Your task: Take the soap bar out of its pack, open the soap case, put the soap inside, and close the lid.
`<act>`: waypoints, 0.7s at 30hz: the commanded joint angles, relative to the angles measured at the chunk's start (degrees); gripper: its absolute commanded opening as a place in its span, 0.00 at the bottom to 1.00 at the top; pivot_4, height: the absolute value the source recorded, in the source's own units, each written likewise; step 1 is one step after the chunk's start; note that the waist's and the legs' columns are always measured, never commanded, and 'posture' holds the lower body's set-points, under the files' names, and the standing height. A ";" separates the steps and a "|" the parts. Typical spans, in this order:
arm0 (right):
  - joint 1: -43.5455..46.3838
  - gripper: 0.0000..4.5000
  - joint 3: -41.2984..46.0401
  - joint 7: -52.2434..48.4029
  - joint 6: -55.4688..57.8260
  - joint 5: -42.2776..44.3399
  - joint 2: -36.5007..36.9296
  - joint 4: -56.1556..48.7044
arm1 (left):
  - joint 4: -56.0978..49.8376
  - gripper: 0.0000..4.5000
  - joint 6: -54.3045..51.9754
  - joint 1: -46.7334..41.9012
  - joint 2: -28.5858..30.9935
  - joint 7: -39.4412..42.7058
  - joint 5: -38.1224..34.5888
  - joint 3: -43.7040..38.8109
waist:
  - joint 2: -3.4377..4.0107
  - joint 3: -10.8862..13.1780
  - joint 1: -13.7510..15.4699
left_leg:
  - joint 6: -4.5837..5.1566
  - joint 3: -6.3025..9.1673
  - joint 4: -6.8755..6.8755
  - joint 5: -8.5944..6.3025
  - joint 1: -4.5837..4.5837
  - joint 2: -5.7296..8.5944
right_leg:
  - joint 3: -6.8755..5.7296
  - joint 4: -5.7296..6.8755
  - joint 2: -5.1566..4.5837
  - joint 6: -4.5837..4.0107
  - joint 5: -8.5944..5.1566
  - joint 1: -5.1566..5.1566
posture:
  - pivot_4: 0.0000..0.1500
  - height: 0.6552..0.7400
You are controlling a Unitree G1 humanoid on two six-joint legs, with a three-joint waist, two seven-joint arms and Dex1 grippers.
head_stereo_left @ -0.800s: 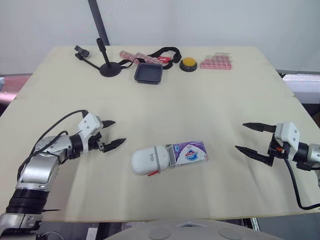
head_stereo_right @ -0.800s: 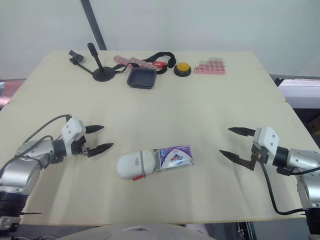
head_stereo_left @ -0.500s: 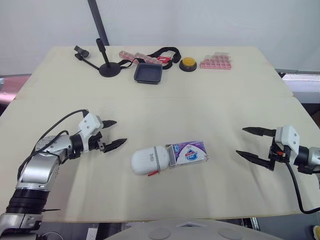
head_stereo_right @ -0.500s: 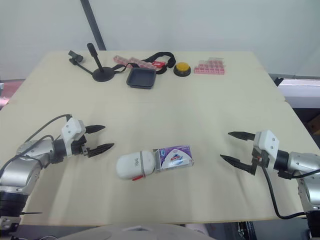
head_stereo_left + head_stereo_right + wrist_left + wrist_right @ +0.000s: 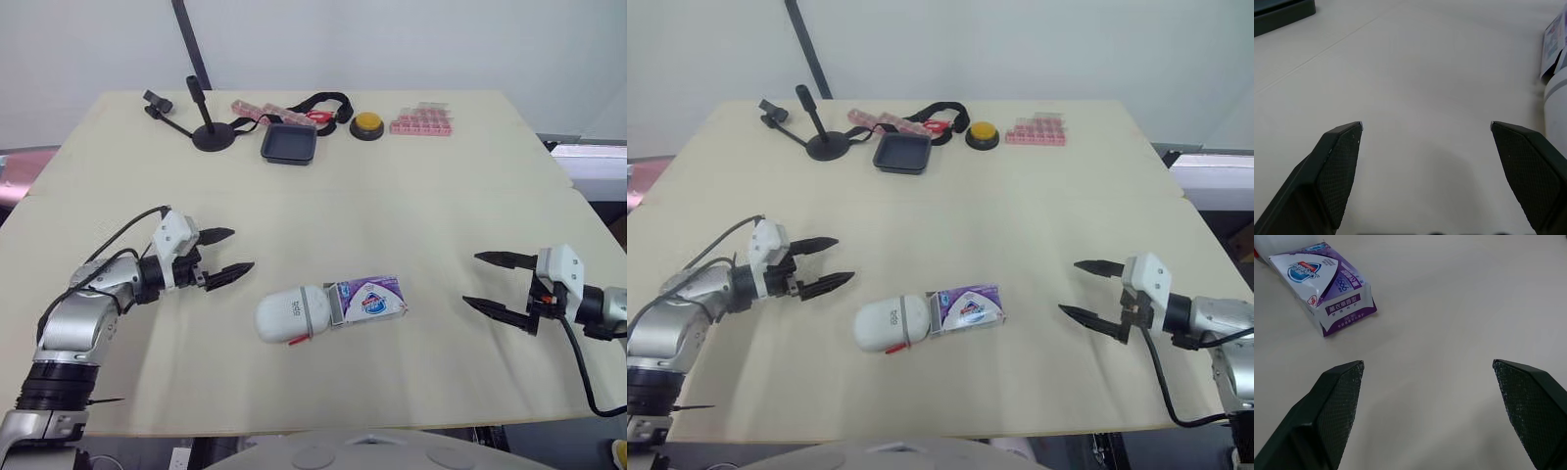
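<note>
Soap pack point(image 5: 370, 300), purple and white, lies flat on the counter point(image 5: 411, 196) near the middle of its front half. The pack's left end touches the white soap case point(image 5: 292, 314), and the two lie in line. Whether the pack's end flap is open cannot be determined. A small red part shows at the case's near edge.

Left claw point(image 5: 241, 250) is spread wide and empty, low over the counter to the left of the case and apart from it, fingers pointing toward it. Right claw point(image 5: 471, 278) is likewise wide and empty, to the right of the pack and well apart, fingers pointing toward the pack.

Along the far edge, left to right: a black stand point(image 5: 208, 132), a dark tray point(image 5: 290, 143), a yellow button point(image 5: 368, 122) and a pink box point(image 5: 422, 121).
</note>
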State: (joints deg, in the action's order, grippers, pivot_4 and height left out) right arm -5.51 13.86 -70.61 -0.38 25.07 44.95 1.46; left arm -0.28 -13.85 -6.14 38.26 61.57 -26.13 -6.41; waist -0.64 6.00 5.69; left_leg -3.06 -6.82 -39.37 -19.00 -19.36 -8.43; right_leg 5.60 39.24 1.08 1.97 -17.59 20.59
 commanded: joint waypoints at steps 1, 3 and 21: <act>3.09 1.00 -1.40 -1.29 1.87 0.01 2.62 -4.67 | -1.54 0.99 4.57 3.05 1.80 5.94 -2.14 -2.60 | 0.04 -0.03 -0.36 | 0.00 -0.02 0.02 0.00 -0.01 0.02 | 0.04 -0.02 0.01 0.00 0.00 0.00 | 1.00 1.00; 4.81 1.00 -4.03 -2.32 4.36 -0.33 4.29 -7.61 | -0.79 0.99 8.86 4.98 2.37 9.18 -1.87 -3.43 | 0.05 -0.02 -0.43 | 0.00 -0.04 0.07 0.00 -0.01 0.04 | 0.07 -0.07 0.03 0.00 0.00 -0.02 | 1.00 1.00; 22.49 1.00 -25.61 0.95 21.46 -10.10 5.15 -17.86 | -4.57 0.99 25.52 20.96 2.55 21.42 -3.87 -7.30 | 0.05 -0.02 0.26 | 0.00 -0.13 0.09 0.01 0.15 -0.05 | -0.09 0.13 -0.07 0.00 0.00 0.40 | 1.00 1.00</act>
State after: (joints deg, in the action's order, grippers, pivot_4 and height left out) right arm 16.20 -11.59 -69.23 21.38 15.11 49.96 -16.35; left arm -3.32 10.27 14.92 40.21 82.67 -29.16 -12.52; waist -0.59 5.97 5.95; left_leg -3.05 -6.96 -39.28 -18.99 -19.21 -8.49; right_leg 5.51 39.37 1.01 1.97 -17.59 20.99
